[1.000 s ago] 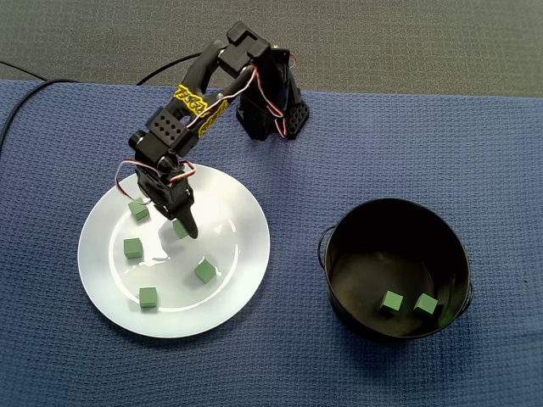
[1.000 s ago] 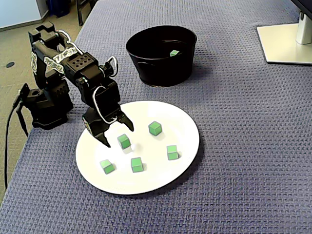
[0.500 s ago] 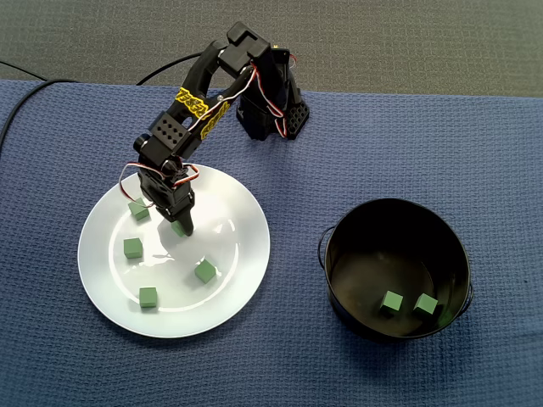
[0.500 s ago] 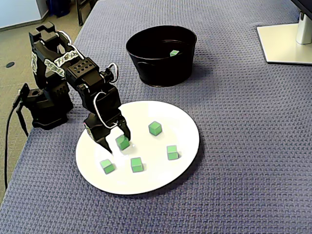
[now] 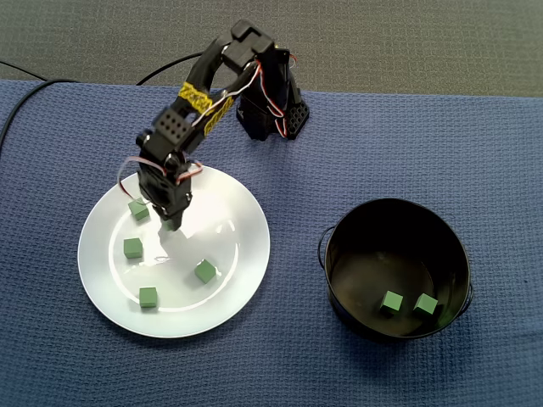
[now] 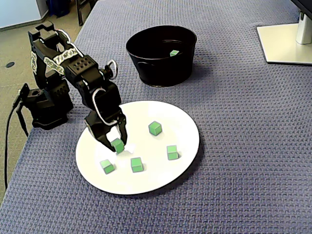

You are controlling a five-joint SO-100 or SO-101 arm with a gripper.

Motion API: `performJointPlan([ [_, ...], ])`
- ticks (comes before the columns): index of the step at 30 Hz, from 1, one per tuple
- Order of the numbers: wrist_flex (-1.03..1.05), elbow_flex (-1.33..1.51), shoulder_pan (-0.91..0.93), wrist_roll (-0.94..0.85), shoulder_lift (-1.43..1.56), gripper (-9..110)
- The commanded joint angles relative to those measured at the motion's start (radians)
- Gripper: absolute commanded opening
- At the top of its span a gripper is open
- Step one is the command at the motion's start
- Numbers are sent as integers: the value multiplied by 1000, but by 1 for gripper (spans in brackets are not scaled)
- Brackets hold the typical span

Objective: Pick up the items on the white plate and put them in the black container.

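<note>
**Q:** Where is the arm, relative to the white plate (image 6: 183,124)?

**A:** It reaches down over the edge of the plate nearest its base. The pincer (image 6: 117,146) sits low inside the rim, with its two fingers pressed against opposite sides of one green cube (image 6: 117,143).

**Q:** Is that cube off the plate?

**A:** It seems to be barely raised, but neither fixed view shows a clear gap under it, so it may be touching. In the view from above, the pincer (image 5: 170,223) hides most of the cube.

**Q:** What else is on the plate?

**A:** Four loose cubes are spread across it. The nearest loose cube (image 6: 107,166) lies just beside the pincer, towards the plate's rim.

**Q:** And the black container (image 6: 161,70)?

**A:** It stands well apart from the plate on the blue cloth surface (image 5: 424,144). From above, two cubes (image 5: 391,302) are visible lying inside it.

**Q:** What could go wrong from here?

**A:** The cube looks as if it is held only by the fingertips. A quick lift or swing could make it twist free, and it would then fall back onto the plate or onto the cloth short of the container. A falling cube, or a finger dragged low, could also knock the nearest loose cube off the plate. If the arm carries the cube too low, it could strike the container's wall.
</note>
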Motion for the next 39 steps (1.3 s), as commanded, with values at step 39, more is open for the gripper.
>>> performJointPlan([
  [39,-212,-51,-1209,923,135,5],
])
